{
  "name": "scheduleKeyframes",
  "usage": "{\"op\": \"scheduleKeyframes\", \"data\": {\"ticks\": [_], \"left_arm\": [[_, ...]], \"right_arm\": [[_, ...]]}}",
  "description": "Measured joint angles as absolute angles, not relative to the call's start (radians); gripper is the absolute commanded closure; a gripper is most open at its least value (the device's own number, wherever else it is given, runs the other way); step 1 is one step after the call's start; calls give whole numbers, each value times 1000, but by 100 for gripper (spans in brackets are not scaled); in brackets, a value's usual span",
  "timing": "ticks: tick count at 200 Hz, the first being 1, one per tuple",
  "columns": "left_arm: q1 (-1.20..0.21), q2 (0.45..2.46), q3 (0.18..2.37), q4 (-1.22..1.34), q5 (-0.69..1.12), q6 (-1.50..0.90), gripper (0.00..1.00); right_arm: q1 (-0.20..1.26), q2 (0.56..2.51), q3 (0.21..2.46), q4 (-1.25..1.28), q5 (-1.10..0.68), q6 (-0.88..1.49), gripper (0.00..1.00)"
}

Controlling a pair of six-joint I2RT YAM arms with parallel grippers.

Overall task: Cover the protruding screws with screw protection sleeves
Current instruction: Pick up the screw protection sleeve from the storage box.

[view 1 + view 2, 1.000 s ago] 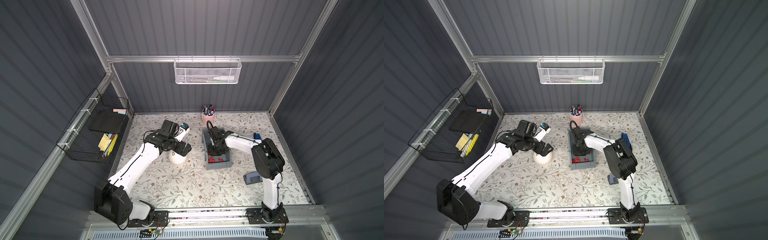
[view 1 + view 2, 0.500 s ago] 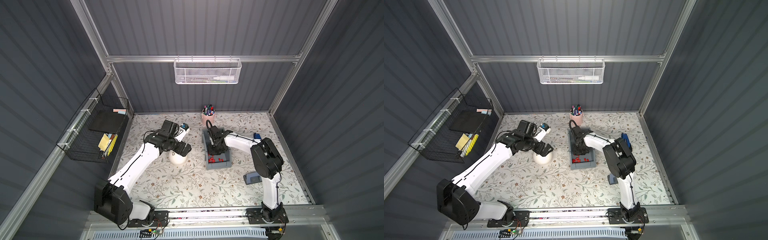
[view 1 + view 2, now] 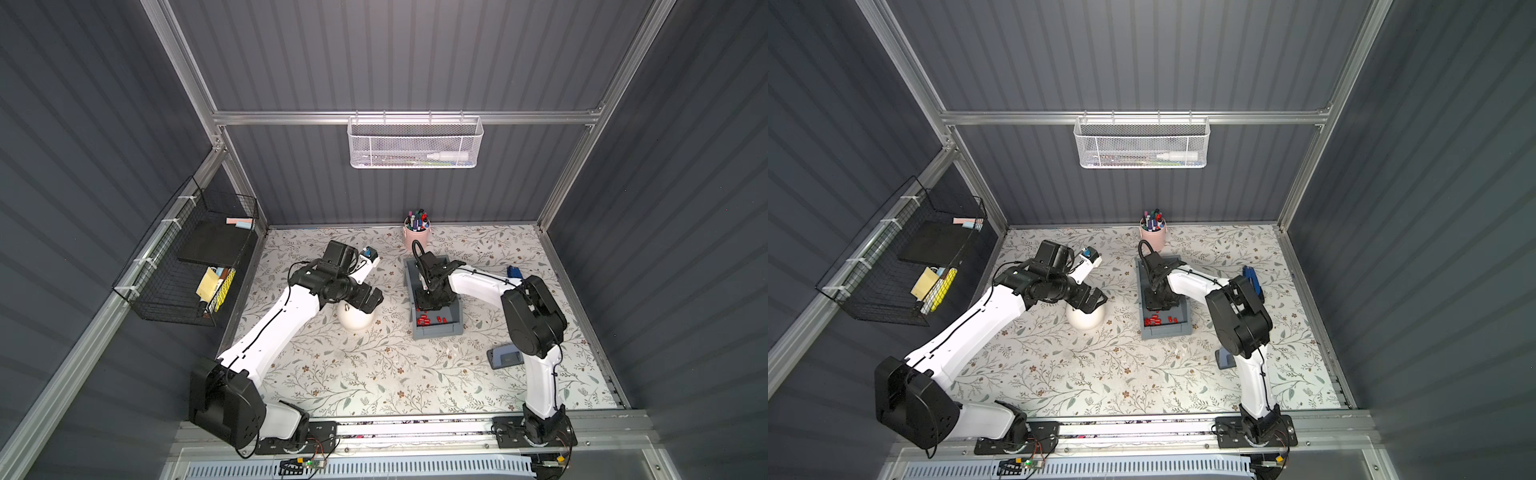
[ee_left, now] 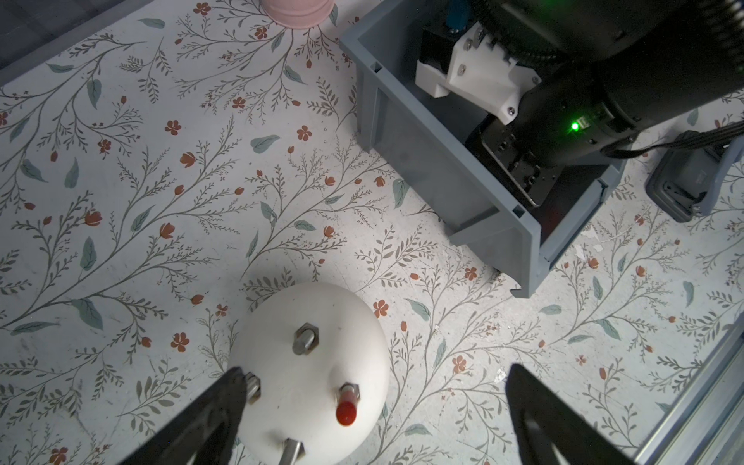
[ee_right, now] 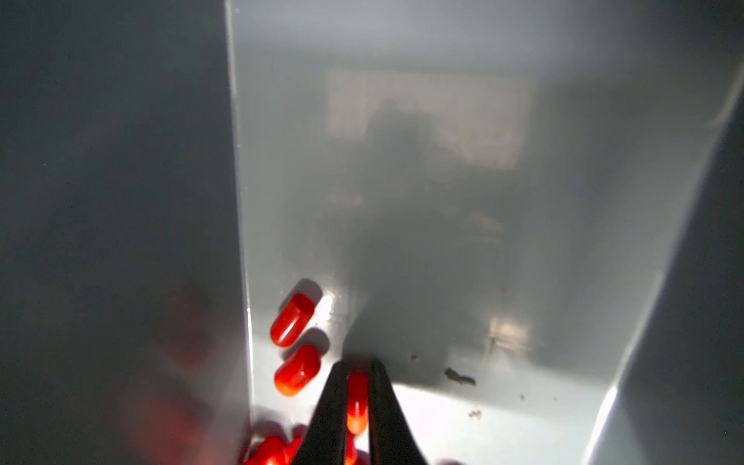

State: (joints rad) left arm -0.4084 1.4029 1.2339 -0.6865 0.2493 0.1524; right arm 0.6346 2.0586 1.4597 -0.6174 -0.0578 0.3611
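Floral table (image 3: 374, 374) is filling the cell floor in both top views, read here as a clock face with twelve at the back wall. Left arm (image 3: 282, 324) is reaching in from seven o'clock, and right arm (image 3: 478, 284) is bending in from five o'clock. Grey bin (image 3: 436, 330) is sitting just off centre toward one o'clock. White dome (image 3: 355, 322) is standing at the bin's nine o'clock, apart from it. Pink cup (image 3: 417, 237) of markers is standing at twelve o'clock by the back wall.

Left gripper (image 4: 378, 372) is hanging over the dome with its jaws spread wide, grasping nothing. One dark finger (image 4: 217, 410) is overlapping a screw, and whether they are touching cannot be told. Right gripper (image 5: 356, 364) is dipping inside the bin and clenching a red sleeve (image 5: 356, 398) between its tips.

Protruding screws (image 4: 306, 340) are sticking out of the dome. Three are showing bare metal and a fourth is wearing a fitted sleeve (image 4: 346, 414). Screw protection sleeves (image 3: 430, 320) are lying loose on the bin floor toward its six o'clock end. Two of them (image 5: 292, 320) are lying near the right gripper's tips, close against a bin wall.
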Motion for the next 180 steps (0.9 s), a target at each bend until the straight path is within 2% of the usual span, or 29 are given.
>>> {"op": "scheduleKeyframes", "data": {"ticks": [85, 143, 180], "left_arm": [[-408, 1448, 1246, -687, 268, 147, 1], [-408, 1460, 1322, -642, 336, 75, 4], [-408, 1429, 1323, -621, 453, 2, 6]], "right_arm": [[635, 1982, 1433, -620, -44, 344, 93], [635, 1705, 1323, -588, -26, 321, 98], [636, 1466, 1232, -490, -105, 300, 99]]}}
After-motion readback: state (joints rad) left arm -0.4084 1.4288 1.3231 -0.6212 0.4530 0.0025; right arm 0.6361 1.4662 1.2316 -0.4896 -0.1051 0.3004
